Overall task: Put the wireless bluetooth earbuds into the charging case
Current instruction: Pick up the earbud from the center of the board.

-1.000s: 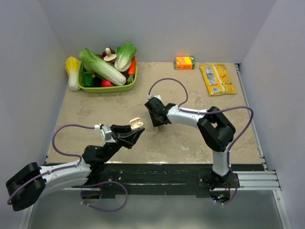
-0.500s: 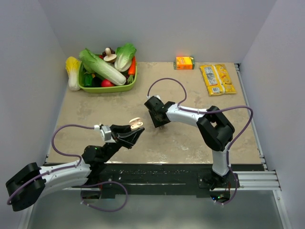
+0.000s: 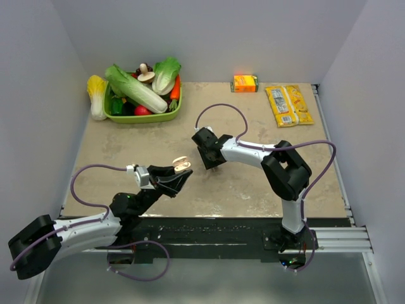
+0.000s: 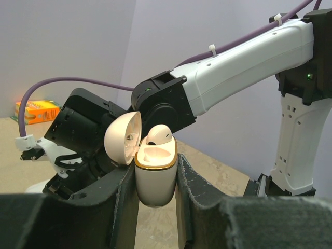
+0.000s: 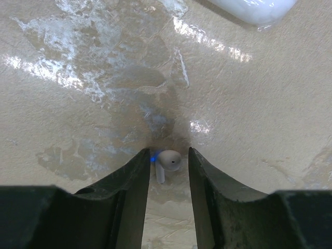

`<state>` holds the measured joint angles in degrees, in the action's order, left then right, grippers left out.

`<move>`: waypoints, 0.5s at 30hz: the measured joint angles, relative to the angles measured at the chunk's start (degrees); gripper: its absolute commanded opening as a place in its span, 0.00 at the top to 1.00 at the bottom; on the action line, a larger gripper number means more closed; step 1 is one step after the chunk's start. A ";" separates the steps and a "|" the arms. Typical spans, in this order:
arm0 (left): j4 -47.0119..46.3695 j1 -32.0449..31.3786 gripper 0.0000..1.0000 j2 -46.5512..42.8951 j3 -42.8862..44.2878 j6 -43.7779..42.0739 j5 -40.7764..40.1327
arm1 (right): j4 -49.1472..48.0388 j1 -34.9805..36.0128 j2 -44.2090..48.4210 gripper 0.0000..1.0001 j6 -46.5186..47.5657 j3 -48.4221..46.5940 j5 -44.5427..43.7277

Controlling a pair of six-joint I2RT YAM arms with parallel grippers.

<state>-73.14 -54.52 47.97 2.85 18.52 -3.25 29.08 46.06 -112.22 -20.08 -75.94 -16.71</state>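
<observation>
My left gripper (image 3: pixel 180 171) is shut on the white charging case (image 4: pixel 154 179) and holds it upright above the table, in front of the right arm. Its lid (image 4: pixel 123 137) is open, and one earbud (image 4: pixel 158 135) sits in the far slot; the near slot is empty. My right gripper (image 3: pixel 213 164) points down at the table's middle. In the right wrist view its fingers (image 5: pixel 140 176) straddle a second white earbud (image 5: pixel 168 160) lying on the table. The gripper (image 5: pixel 168 152) is open, with a gap on the earbud's right side.
A green basket (image 3: pixel 142 118) of toy vegetables stands at the back left, with a yellow cabbage (image 3: pixel 96 95) beside it. An orange box (image 3: pixel 245 83) and a yellow packet (image 3: pixel 288 105) lie at the back right. A white rounded shape (image 5: pixel 254 8) shows at the right wrist view's top edge.
My right gripper has edged slightly to the left over the table. The left gripper still holds the open case in nearly the same place.
</observation>
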 measured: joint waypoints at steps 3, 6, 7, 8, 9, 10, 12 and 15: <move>-0.02 0.00 1.00 -0.35 0.00 0.00 0.00 | -0.33 0.00 0.00 0.65 0.11 0.17 0.44; -0.02 -0.02 1.00 -0.61 0.00 -0.02 0.00 | -0.96 0.00 0.13 0.70 0.20 0.59 1.16; -0.02 -0.02 1.00 -0.66 0.00 0.00 0.00 | -1.29 0.00 0.22 0.72 0.17 0.83 1.33; -0.02 -0.02 1.00 -0.70 0.00 0.00 0.00 | -1.66 0.00 0.31 0.74 0.17 1.05 1.51; -0.04 -0.02 1.00 -0.74 0.00 -0.02 0.00 | -1.92 0.00 0.46 0.76 0.22 1.29 1.66; -0.02 -0.02 1.00 -0.81 0.00 0.00 0.00 | -2.16 0.00 0.57 0.78 0.24 1.51 1.66; -0.02 -0.04 1.00 -0.98 0.00 0.00 0.00 | -2.56 0.00 0.92 0.84 0.24 1.99 1.86; -0.02 -0.04 1.00 -1.27 0.00 -0.02 0.00 | -3.58 -0.09 1.53 0.91 0.22 2.95 2.27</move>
<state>-73.17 -54.57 46.70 2.85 18.50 -3.25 25.50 45.98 -110.69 -19.86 -72.99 -14.44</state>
